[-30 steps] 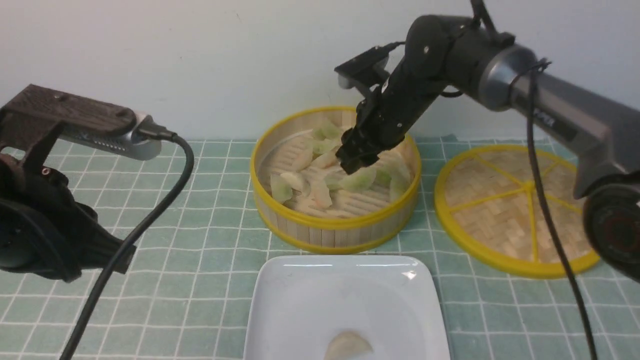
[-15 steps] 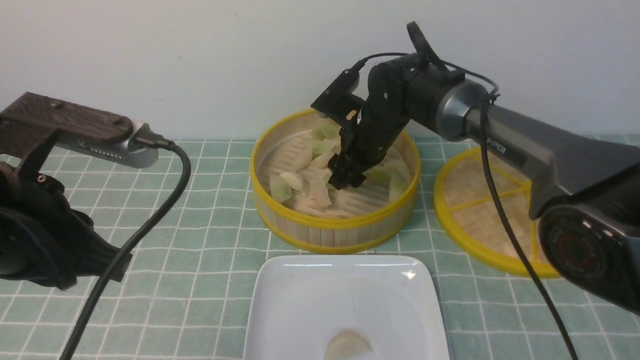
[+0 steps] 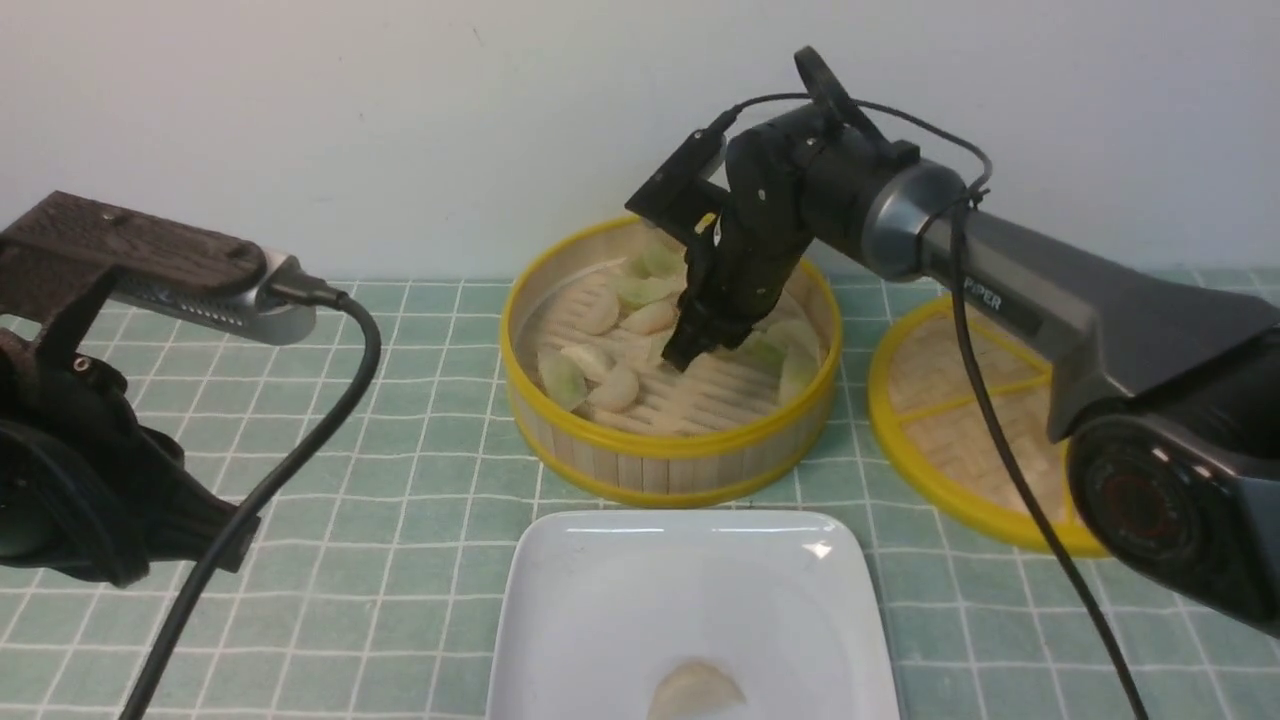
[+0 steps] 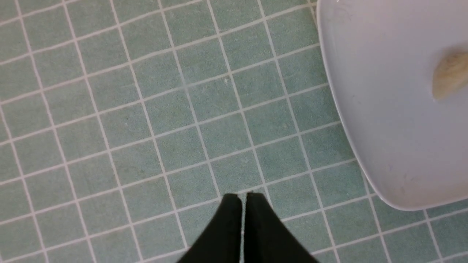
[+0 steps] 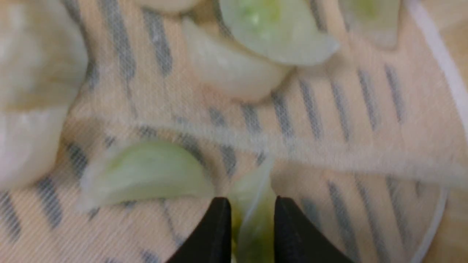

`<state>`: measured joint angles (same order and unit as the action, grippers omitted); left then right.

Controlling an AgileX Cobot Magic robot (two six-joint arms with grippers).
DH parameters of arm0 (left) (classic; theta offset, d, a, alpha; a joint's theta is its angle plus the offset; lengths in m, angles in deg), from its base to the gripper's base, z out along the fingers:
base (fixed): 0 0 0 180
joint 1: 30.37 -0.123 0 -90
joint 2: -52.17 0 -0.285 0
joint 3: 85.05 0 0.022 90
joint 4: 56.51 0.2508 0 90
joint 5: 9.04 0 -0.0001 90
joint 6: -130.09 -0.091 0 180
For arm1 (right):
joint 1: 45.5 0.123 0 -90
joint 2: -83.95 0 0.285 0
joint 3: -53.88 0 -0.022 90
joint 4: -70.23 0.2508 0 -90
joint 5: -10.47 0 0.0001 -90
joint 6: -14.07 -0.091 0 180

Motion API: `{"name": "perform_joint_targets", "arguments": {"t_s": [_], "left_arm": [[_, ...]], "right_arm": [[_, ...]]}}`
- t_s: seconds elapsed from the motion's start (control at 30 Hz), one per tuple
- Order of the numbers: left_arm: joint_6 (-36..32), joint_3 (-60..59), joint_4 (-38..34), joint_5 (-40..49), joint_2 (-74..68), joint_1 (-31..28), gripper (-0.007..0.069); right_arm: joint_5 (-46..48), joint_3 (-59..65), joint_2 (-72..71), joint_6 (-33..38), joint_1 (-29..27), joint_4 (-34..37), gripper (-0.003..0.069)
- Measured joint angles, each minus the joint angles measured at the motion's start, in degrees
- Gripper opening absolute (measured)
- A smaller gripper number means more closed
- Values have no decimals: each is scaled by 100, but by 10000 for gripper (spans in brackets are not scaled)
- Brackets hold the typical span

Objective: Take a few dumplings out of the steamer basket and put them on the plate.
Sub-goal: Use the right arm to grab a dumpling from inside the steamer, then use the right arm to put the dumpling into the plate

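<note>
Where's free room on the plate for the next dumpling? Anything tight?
Plate: bare from its far rim down to the lone cream dumpling at the near edge. Checked cloth left of the steamer basket is open too. Crowded: basket's far and left side; at its middle the right gripper pinches a green dumpling.

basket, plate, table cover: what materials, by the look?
Basket: matte pale slats, likely bamboo; yellow rims look plastic or painted. Plate: glossy white with a sharp glint at one corner, ceramic or melamine, cannot tell which. Cover: matte green grid, lines slightly uneven, probably cloth or vinyl.
</note>
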<state>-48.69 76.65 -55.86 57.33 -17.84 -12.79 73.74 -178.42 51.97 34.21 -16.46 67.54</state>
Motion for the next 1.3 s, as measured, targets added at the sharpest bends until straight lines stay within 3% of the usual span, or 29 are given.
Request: {"name": "perform_joint_targets", "arguments": {"t_s": [0.13, 0.43, 0.53, 0.73, 0.77, 0.83, 0.93, 1.17, 1.3], "left_arm": [[-5, 0, 0, 0, 0, 0, -6], [-13, 0, 0, -23, 0, 0, -6], [-54, 0, 0, -23, 0, 0, -6], [-175, 0, 0, -51, 0, 0, -6], [-175, 0, 0, -52, 0, 0, -6], [-195, 0, 0, -102, 0, 0, -6], [-200, 0, 0, -201, 0, 0, -6], [-212, 0, -8, -353, 0, 0, -6], [-212, 0, -8, -364, 0, 0, -6]], "right_arm": [[716, -357, -178, -125, 0, 28, 131], [846, -438, -1165, -290, 0, 696, 128], [841, 141, -1873, -357, 0, 1074, 128], [841, 3110, -3878, -115, 0, 2123, 127], [841, 3110, -3925, -101, 0, 2123, 127], [753, 4459, -4352, 175, 0, 2581, 127], [153, 5536, -4402, 400, 0, 2946, 127], [-1331, 6326, -4003, 573, 243, 3128, 135], [-1682, 6252, -3702, 585, 364, 3179, 224]]}}
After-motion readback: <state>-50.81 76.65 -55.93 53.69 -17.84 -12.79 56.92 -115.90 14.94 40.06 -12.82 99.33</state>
